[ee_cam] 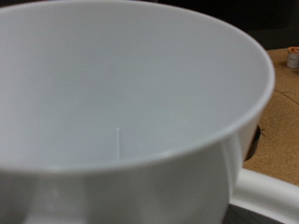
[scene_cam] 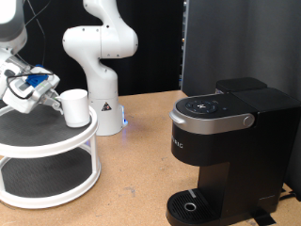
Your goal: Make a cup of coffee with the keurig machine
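The white cup (scene_cam: 74,106) stands on the top shelf of a round two-tier stand (scene_cam: 56,141) at the exterior view's left. My gripper (scene_cam: 54,97) is right against the cup's left side, at rim height. In the wrist view the cup (ee_cam: 121,103) fills almost the whole picture, seen into its empty inside, with the stand's rim at one corner; my fingers do not show there. The black keurig machine (scene_cam: 226,141) stands at the exterior view's right with its lid down and its round drip tray (scene_cam: 193,205) bare.
The white robot base (scene_cam: 102,66) stands behind the stand. A small pod (ee_cam: 293,58) lies on the brown table, seen at the wrist view's edge. A dark panel (scene_cam: 240,42) rises behind the machine.
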